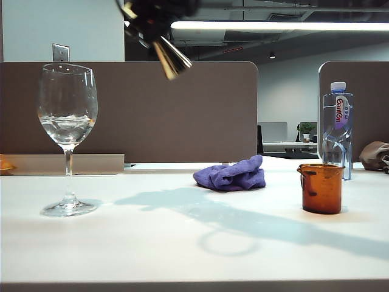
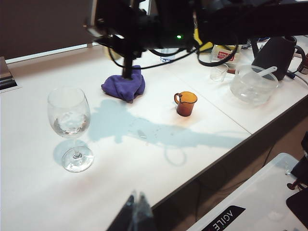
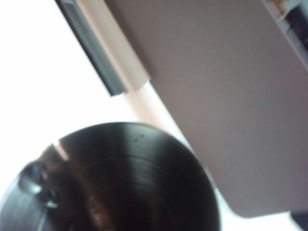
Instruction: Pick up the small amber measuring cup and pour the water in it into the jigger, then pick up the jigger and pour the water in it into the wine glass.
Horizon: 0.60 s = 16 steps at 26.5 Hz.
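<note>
Water (image 1: 67,126) sits in the glass (image 1: 67,115) and the amber cup (image 1: 321,188) stands on the tabletop (image 1: 182,243), so I judge both pours done; my right hand (image 1: 151,37) grasps the jigger (image 3: 120,183) aloft, my left hand (image 2: 137,214) looks clenched, empty.
</note>
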Each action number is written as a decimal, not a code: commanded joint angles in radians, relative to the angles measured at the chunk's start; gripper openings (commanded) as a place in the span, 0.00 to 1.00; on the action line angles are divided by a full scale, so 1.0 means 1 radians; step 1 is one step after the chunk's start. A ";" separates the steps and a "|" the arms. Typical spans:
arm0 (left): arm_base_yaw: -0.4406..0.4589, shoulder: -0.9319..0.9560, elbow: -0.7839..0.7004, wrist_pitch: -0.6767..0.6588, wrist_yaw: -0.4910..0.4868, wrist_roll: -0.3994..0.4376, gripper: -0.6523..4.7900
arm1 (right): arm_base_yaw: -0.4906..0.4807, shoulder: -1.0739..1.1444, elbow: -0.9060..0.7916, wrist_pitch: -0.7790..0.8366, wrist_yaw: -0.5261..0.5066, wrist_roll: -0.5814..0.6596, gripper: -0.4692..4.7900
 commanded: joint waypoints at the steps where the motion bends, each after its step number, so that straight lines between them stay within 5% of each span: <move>1: -0.001 0.001 0.003 -0.003 0.002 -0.003 0.12 | -0.046 -0.090 -0.157 0.158 -0.092 0.192 0.09; 11: -0.001 0.001 0.003 -0.003 0.002 -0.003 0.12 | -0.166 -0.212 -0.659 0.731 -0.299 0.613 0.09; 16: -0.001 0.001 0.003 -0.003 0.002 -0.003 0.12 | -0.175 -0.196 -0.795 0.808 -0.354 0.631 0.09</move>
